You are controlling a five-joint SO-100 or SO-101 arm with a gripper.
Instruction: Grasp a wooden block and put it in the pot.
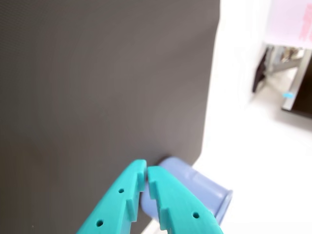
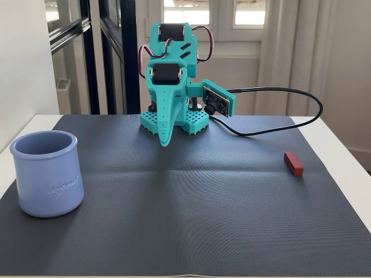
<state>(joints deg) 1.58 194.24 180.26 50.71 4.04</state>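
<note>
The wooden block (image 2: 293, 163), a small reddish-brown bar, lies on the dark mat at the right in the fixed view; the wrist view does not show it. The pot (image 2: 46, 172), pale lavender-blue with embossed script, stands at the mat's front left. In the wrist view the pot (image 1: 204, 192) peeks out behind the teal fingers. My gripper (image 2: 164, 142) points down near the arm's base at the back of the mat, far from both objects. Its fingertips (image 1: 146, 171) nearly touch, and the gripper is shut with nothing held.
A dark textured mat (image 2: 191, 197) covers most of the white table (image 2: 342, 156). A black cable (image 2: 278, 110) loops from the arm's camera across the back right. Windows and a dark door frame stand behind the table.
</note>
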